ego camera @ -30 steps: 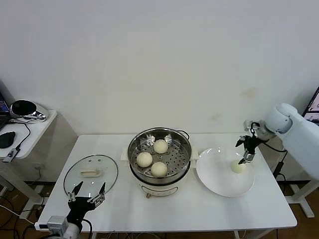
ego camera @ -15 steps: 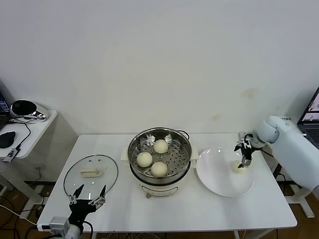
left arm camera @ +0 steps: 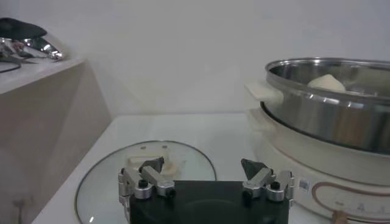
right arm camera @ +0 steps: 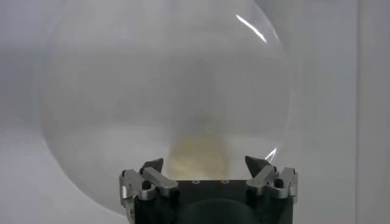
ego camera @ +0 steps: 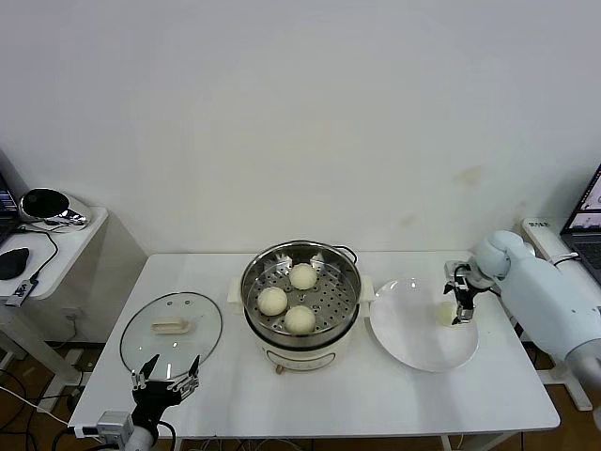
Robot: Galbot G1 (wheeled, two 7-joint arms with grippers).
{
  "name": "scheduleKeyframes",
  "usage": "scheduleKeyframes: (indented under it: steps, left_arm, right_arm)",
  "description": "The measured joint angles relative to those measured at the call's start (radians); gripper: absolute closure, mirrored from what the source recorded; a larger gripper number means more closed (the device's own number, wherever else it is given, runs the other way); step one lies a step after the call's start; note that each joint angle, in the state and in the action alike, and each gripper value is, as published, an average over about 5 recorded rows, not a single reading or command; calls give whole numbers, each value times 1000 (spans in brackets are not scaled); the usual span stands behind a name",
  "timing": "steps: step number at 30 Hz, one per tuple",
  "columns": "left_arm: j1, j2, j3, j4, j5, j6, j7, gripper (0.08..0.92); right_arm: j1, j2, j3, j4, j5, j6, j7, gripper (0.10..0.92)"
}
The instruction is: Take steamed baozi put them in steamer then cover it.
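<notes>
Steel steamer (ego camera: 300, 310): three steamed baozi (ego camera: 300, 319)

Head view high, looking down on whole table (ego camera: 394, 395); wrist views low, close; steamer (ego camera: 300, 291) shared with left wrist.

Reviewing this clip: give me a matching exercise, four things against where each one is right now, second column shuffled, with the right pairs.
Things:
1. glass lid
2. last baozi
3. right gripper
4. left gripper

Places:
A. on the white plate, right of the steamer
B. open, at the table's near edge, just in front of the lid
C. flat on the table, left of the steamer
D. open, down at the bun on the plate

Pairs: 1-C, 2-A, 3-D, 4-B
</notes>
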Motion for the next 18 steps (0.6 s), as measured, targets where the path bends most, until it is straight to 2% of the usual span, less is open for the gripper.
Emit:
scheduleKeyframes:
  steps: [12,18]
  left_arm:
    - [0,1,1,11,-1,-3,0,177]
    - [-1,0,1,13,-2,-4,0,177]
  right_arm:
    - [-5,22,4,-37,-23,10,16,218]
    - [-6,23,5,-40,-26,11,19,362]
